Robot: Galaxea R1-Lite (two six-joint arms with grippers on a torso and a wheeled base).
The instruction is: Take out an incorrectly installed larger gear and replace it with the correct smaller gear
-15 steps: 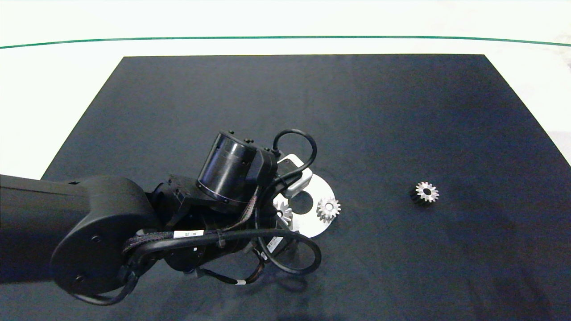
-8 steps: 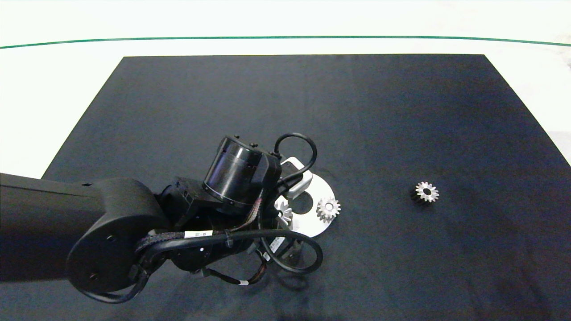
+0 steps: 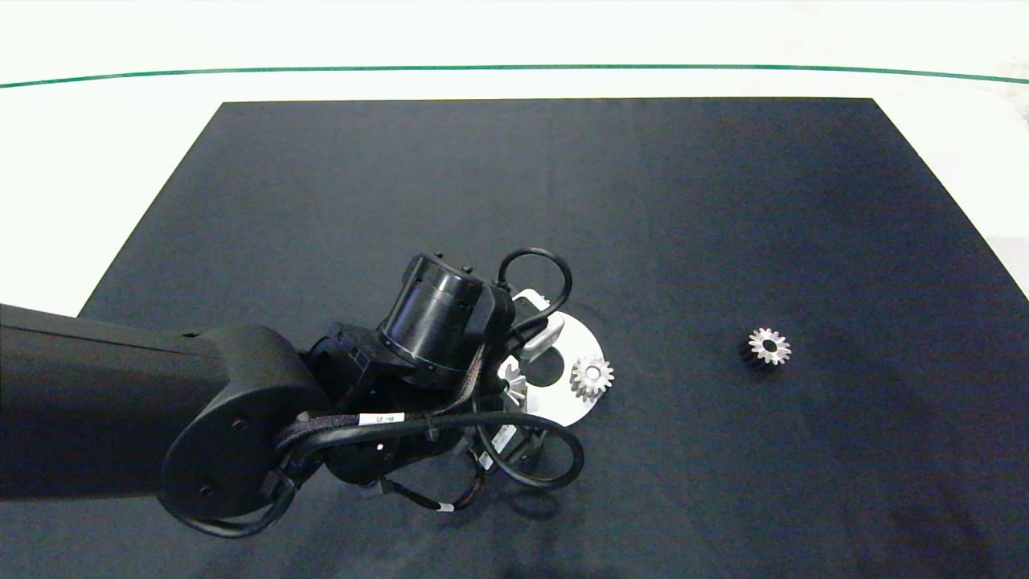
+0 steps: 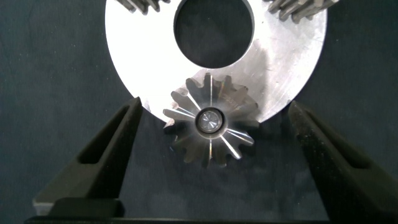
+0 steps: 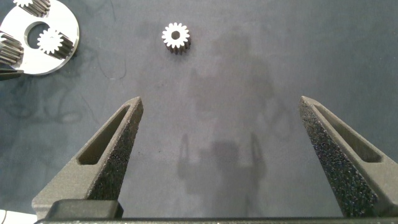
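The larger gear (image 4: 211, 121), silver with slim starburst teeth, sits at the rim of a round silver plate (image 4: 292, 68). My left gripper (image 4: 214, 106) is open, one finger on each side of this gear and not touching it. In the head view the left arm (image 3: 434, 322) covers most of the larger gear (image 3: 513, 386). The smaller gear (image 3: 768, 346) lies loose on the black mat to the right, also seen in the right wrist view (image 5: 175, 37). My right gripper (image 5: 221, 102) hangs open above bare mat, away from the smaller gear and out of the head view.
The plate (image 3: 583, 342) has a central hole and carries another small gear (image 3: 592, 376) on its right side. A third gear (image 4: 298, 5) shows in the left wrist view. The black mat (image 3: 723, 201) lies on a white table, with a green line along the back.
The left arm has moved down closer to the plate. The gears and plate have not moved.
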